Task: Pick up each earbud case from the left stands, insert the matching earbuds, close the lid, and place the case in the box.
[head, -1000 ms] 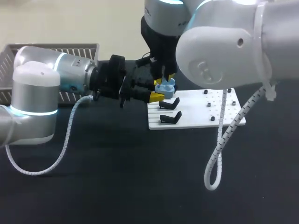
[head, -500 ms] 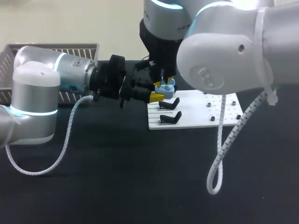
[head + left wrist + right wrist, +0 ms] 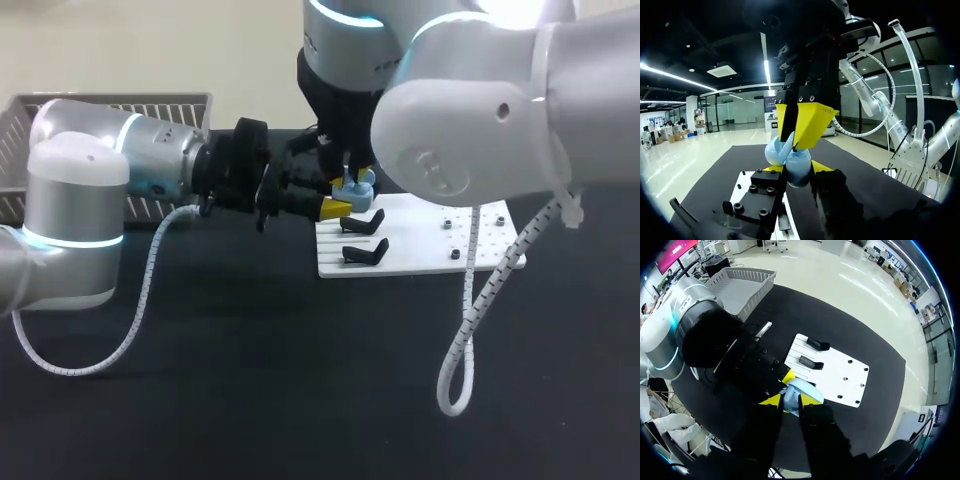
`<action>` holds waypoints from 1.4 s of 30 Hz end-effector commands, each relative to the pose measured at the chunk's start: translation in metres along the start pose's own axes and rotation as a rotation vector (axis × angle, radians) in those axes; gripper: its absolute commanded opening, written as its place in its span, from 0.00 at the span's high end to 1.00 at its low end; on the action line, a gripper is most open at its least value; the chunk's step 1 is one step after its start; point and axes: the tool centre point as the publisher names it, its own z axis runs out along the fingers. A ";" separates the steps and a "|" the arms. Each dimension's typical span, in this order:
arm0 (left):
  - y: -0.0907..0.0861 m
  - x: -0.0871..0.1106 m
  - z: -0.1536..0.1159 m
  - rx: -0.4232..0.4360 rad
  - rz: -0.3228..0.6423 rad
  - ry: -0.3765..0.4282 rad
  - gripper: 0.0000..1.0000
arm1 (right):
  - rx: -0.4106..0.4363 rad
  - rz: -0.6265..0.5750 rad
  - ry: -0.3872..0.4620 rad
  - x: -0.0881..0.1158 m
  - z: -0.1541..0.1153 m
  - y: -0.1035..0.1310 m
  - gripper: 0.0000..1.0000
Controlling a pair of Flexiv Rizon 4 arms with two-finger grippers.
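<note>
Light-blue earbud case (image 3: 352, 186), frame centre, lid opened upward, grasped by left tool (image 3: 796, 168); right tool (image 3: 353, 172) above, grip indiscernible.

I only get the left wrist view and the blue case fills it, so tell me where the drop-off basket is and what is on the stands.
Observer: The white slatted basket sits at the table's far left corner, behind the left arm.
Operator: Now the stands.
Observer: The right wrist view shows two black stands side by side at one end of the white board, both empty.
Operator: Give me my grip from above.
Observer: In the head view the left pincer holds the light-blue earbud case at the board's stand end, with the right pincer directly over it.
</note>
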 end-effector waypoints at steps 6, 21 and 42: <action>0.000 0.000 0.000 -0.003 0.003 -0.002 1.00 | -0.005 0.013 -0.006 -0.001 -0.007 -0.004 1.00; 0.000 0.000 0.000 -0.003 0.003 -0.002 1.00 | 0.001 0.005 0.017 0.007 -0.018 0.002 1.00; 0.000 0.000 0.000 -0.003 0.003 -0.002 1.00 | 0.009 -0.007 0.038 0.010 -0.013 0.007 1.00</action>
